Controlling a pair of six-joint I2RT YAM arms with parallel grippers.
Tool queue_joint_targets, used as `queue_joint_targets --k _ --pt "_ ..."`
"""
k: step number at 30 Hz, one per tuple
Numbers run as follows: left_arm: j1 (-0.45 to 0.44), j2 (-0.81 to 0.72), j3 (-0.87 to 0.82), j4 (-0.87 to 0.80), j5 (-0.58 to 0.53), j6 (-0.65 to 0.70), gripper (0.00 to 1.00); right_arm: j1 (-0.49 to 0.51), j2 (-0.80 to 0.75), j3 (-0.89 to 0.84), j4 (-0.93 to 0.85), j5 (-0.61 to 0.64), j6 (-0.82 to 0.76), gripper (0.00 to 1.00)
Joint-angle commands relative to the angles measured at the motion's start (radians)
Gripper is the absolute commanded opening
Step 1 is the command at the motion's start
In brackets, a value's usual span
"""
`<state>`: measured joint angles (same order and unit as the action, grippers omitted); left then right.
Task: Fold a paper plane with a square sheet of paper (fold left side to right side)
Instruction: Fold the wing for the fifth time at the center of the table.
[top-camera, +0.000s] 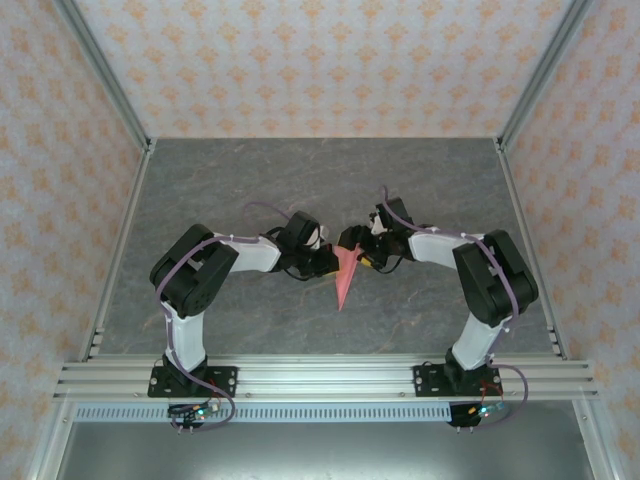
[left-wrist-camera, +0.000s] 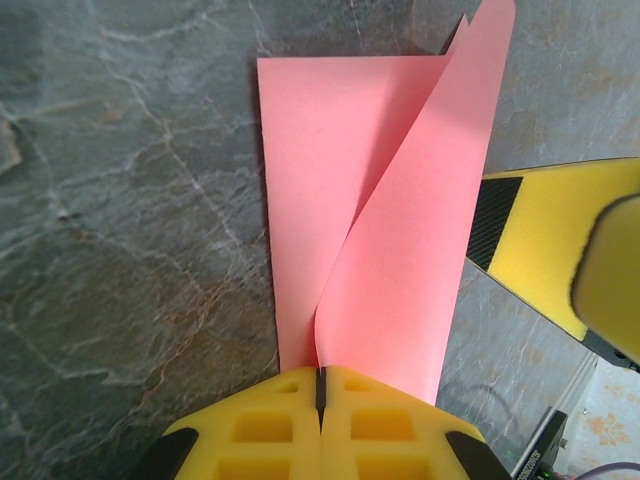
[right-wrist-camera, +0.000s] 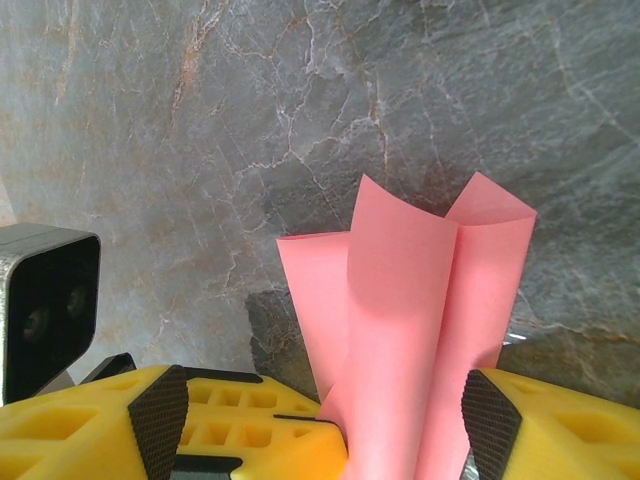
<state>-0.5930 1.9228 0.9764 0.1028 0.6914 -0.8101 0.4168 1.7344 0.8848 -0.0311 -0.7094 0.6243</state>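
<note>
The thin salmon-pink sheet of paper (top-camera: 345, 278) is already folded down to a narrow, pointed shape. It sits mid-worktop between my two arms, with its tip directed toward the arm bases. It does not lie flat. In the left wrist view one layer rises off the lower layer and curls across it. In the right wrist view the layers stand up as two rounded lobes.

My left tool (left-wrist-camera: 321, 385) is closed, with its yellow jaws pressed together on the near edge of the sheet, where the raised layer meets the flat one. My right tool (right-wrist-camera: 325, 430) stands wide open. The paper rises between its black-padded fingers (right-wrist-camera: 160, 420), and I cannot tell whether either pad touches it.

The grey, veined, stone-pattern worktop (top-camera: 250, 190) supports the lower layer.

Step in hand, as I judge it: the lengthwise fold of the left side onto the right side. The layer is lifted but not yet creased.

The next move calls for carrying the pinched layer across until its edge meets the opposite edge, then pressing down along the centre line. Alignment must be set before pressure is applied, because paper this thin is likely to buckle or crease off-line.
</note>
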Motion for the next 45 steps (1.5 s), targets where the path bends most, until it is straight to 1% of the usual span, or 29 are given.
queue_joint_targets --k 1,4,6,9,12,18,28,34,38,42,45 --pt "0.004 0.024 0.003 -0.037 -0.043 0.026 0.00 0.007 -0.082 0.016 -0.032 0.049 -0.010 0.76" --pt "0.005 0.022 -0.002 -0.040 -0.047 0.026 0.00 0.008 -0.135 0.025 -0.070 0.077 -0.026 0.73" --pt "0.004 0.018 -0.001 -0.042 -0.053 0.026 0.00 0.008 -0.147 0.028 -0.081 0.067 -0.022 0.67" --pt "0.004 0.008 -0.007 -0.047 -0.065 0.026 0.00 0.027 -0.129 0.031 -0.069 0.034 -0.004 0.57" --pt "0.004 -0.001 -0.012 -0.054 -0.076 0.029 0.00 0.049 -0.098 0.029 -0.024 0.015 0.024 0.54" --pt "0.005 -0.003 -0.013 -0.061 -0.080 0.032 0.00 0.077 -0.031 0.054 0.008 0.011 0.045 0.52" --pt "0.005 -0.007 -0.017 -0.076 -0.099 0.037 0.00 0.077 0.025 0.056 -0.008 0.046 0.023 0.51" --pt "0.004 -0.007 -0.018 -0.073 -0.096 0.039 0.00 0.066 0.002 0.026 0.050 0.044 0.063 0.49" --pt "0.005 -0.007 -0.018 -0.070 -0.093 0.040 0.00 0.043 -0.053 0.001 0.095 0.032 0.090 0.48" --pt "0.005 -0.007 -0.017 -0.067 -0.090 0.040 0.00 0.019 -0.095 -0.018 0.100 0.027 0.098 0.42" --pt "0.005 -0.007 -0.018 -0.066 -0.091 0.039 0.00 0.017 -0.087 -0.019 0.091 0.026 0.093 0.32"
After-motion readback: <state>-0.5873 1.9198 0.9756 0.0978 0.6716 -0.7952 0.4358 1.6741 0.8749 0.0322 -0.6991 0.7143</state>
